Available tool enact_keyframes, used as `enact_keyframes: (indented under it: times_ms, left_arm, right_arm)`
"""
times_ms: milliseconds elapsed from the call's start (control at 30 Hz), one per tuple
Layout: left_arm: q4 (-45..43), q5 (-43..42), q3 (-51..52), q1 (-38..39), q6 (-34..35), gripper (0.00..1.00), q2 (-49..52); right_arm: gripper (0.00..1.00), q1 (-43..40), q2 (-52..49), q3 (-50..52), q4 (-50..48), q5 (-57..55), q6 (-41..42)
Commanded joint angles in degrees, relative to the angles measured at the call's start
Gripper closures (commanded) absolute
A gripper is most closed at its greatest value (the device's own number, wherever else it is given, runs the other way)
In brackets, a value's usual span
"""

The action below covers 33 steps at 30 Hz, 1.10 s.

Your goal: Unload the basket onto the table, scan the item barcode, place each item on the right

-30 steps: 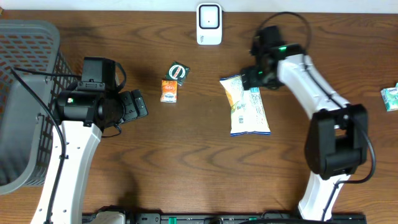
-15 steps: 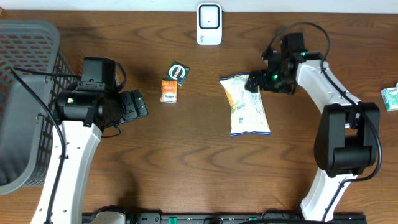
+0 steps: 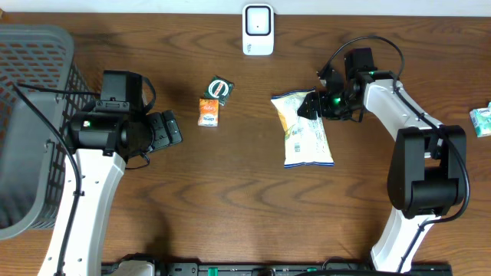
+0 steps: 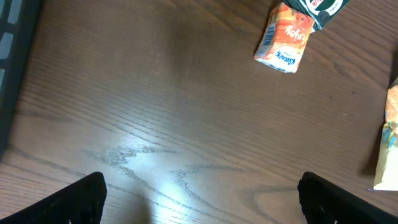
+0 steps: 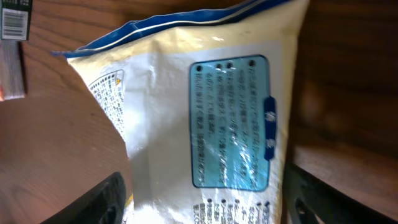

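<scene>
Two arms are set at a wooden table [image 3: 230,199], one at each side. The snack bag [image 3: 307,132] is laid flat near the middle of the table, below and to the right of the white scanner [image 3: 258,29], which is stood at the far edge, well apart from it. The right gripper [image 3: 313,103] is lowered at the bag's upper right corner. In the right wrist view its fingers [image 5: 109,199] are seen spread wide, one on each side of the bag, whose pale face with a blue-framed text panel is turned up between them. Whether the pads are touching the wrapper cannot be told. The left gripper [image 3: 167,129] is held over bare wood with its fingers [image 4: 81,199] fully spread. To its right, an orange packet [image 3: 208,112] is laid just against a dark green packet [image 3: 220,87]. A grey basket [image 3: 31,92] is placed at the left edge, and a small green box [image 3: 481,120] is cut off by the right edge.
</scene>
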<state>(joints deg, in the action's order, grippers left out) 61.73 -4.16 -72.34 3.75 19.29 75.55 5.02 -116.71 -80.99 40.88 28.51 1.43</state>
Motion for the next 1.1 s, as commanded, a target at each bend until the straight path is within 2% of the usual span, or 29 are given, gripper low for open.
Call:
enact_keyframes:
  times_ms: [0, 67, 200, 400, 700, 1067]
  left_arm:
    - [0.31, 0.17, -0.04, -0.31, -0.11, 0.02, 0.00]
    - [0.31, 0.15, -0.04, -0.31, -0.11, 0.03, 0.00]
    - [0.31, 0.17, -0.04, -0.31, -0.11, 0.02, 0.00]
    - [0.31, 0.17, -0.04, -0.31, -0.11, 0.02, 0.00]
    - [0.31, 0.15, -0.04, -0.31, -0.11, 0.03, 0.00]
    - [0.31, 0.17, -0.04, -0.31, -0.11, 0.02, 0.00]
  right_arm:
    - [0.27, 0.68, 2.95, -0.02, 0.26, 1.33, 1.29]
    - [0.25, 1.20, 4.15, -0.02, 0.26, 0.20, 1.33]
    - [0.16, 3.43, 7.85, -0.02, 0.26, -5.33, 2.19]
    - [0.03, 9.92, 13.66, -0.02, -0.04, -19.06, 2.40]
    - [0.01, 20.87, 12.02, 0.02, -2.89, -38.36, 7.15]
    - [0.01, 26.03, 3.48, 0.02, -4.66, -47.93, 9.92]
